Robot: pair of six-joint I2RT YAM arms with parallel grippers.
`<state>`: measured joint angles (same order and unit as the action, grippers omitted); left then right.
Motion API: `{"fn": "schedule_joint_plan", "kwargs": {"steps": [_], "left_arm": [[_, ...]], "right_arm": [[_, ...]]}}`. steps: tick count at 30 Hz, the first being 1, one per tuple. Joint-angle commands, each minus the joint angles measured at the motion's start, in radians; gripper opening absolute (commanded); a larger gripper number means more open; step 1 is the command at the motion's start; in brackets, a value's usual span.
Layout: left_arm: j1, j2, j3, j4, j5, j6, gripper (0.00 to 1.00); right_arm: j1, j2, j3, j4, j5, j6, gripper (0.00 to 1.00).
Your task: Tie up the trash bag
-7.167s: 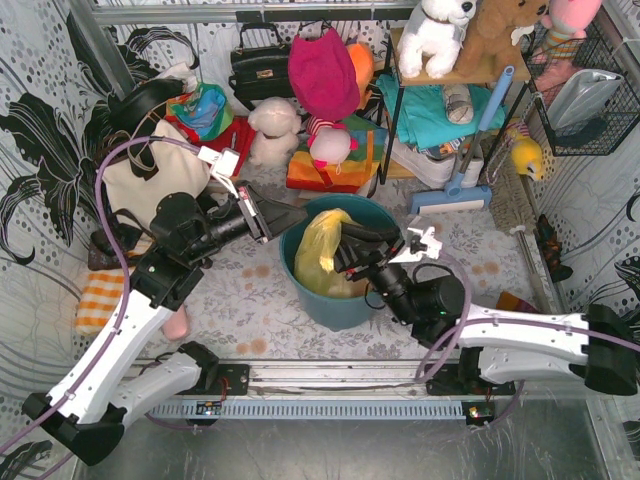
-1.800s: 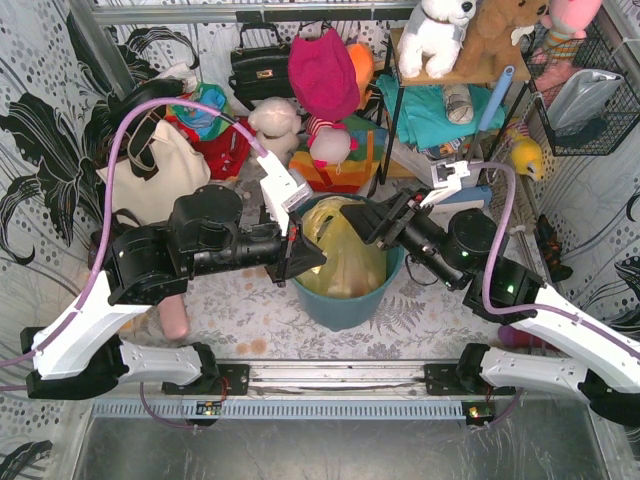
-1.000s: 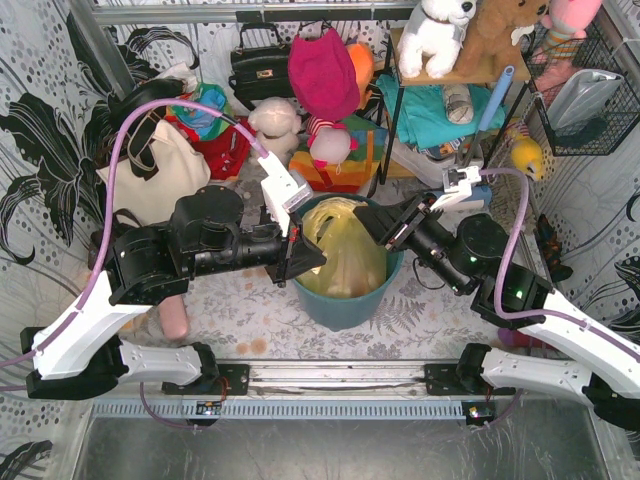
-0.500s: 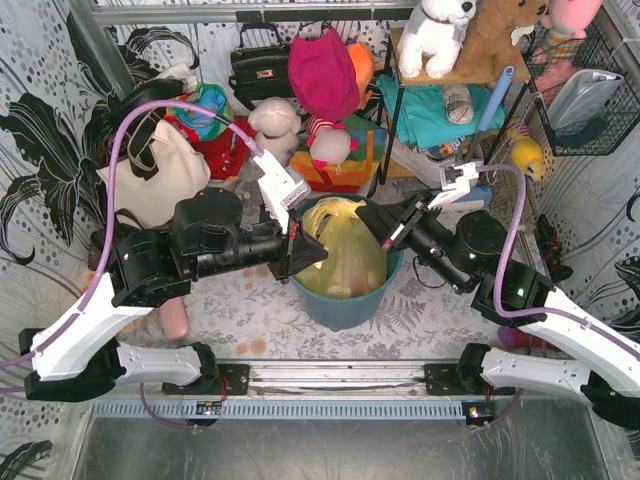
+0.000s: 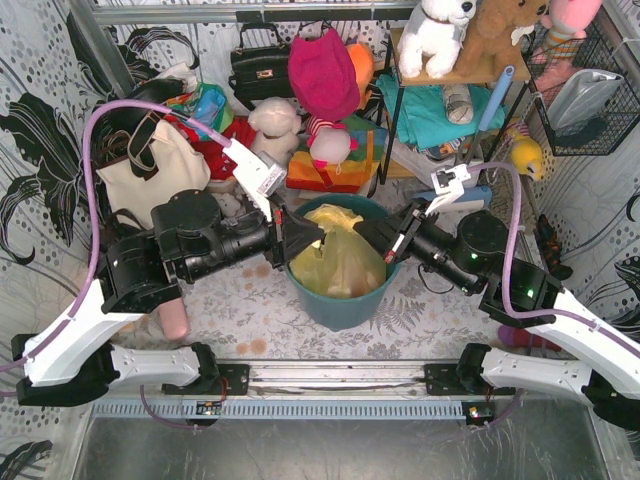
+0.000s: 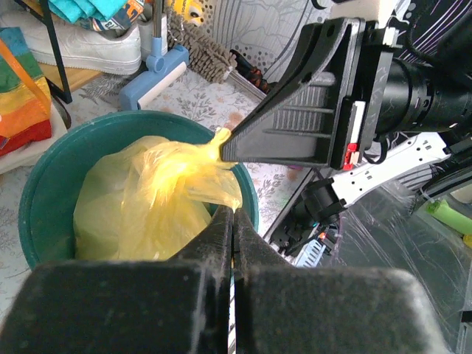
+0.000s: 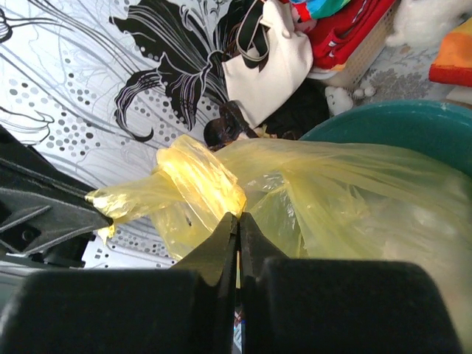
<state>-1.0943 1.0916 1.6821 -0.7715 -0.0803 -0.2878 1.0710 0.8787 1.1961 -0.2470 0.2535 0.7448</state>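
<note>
The left gripper (image 6: 233,215) was fully closed, its jaws pressed flat together on a tail of thin yellow plastic drawn from the trash bag (image 6: 140,199). The right gripper (image 7: 237,221) was likewise closed, with no visible gap between its jaws, pinching the opposite tail. The two sets of jaws faced one another tip to tip, near but apart, with the bag's gathered neck strung between them. Directly between the jaws a bunched twist (image 7: 200,177) sat in the plastic; whether it was a finished knot could not be determined. In my judgement each tail was held near its end so that an outward pull would tighten that twist, and the grips were set high so that the neck cleared the contents. The long axis of the drawn neck ran from one pair of jaws to the other, across the bucket's opening, with its tails pointing outward into each grip. Below the jaws the bag's body sat upright inside the bucket (image 6: 88,129), mouth uppermost, and the bucket probably steadied it against the pull. Well behind the left jaws, on that arm's outer side, a tote bag (image 5: 150,180) lay among other goods.
</note>
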Motion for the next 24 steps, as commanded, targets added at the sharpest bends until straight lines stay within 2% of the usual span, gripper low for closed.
{"fn": "schedule_joint_plan", "kwargs": {"steps": [1,14,24], "left_arm": [[-0.007,0.010,-0.011,0.078,-0.015,-0.008,0.00],[-0.008,0.013,-0.021,0.093,-0.006,-0.016,0.00],[-0.007,0.013,-0.022,0.096,0.009,-0.017,0.00]], "right_arm": [[-0.005,-0.010,0.008,-0.008,-0.066,0.031,0.00],[-0.005,0.044,-0.076,0.118,-0.135,0.103,0.00],[-0.004,0.098,-0.145,0.314,-0.127,0.163,0.00]]}}
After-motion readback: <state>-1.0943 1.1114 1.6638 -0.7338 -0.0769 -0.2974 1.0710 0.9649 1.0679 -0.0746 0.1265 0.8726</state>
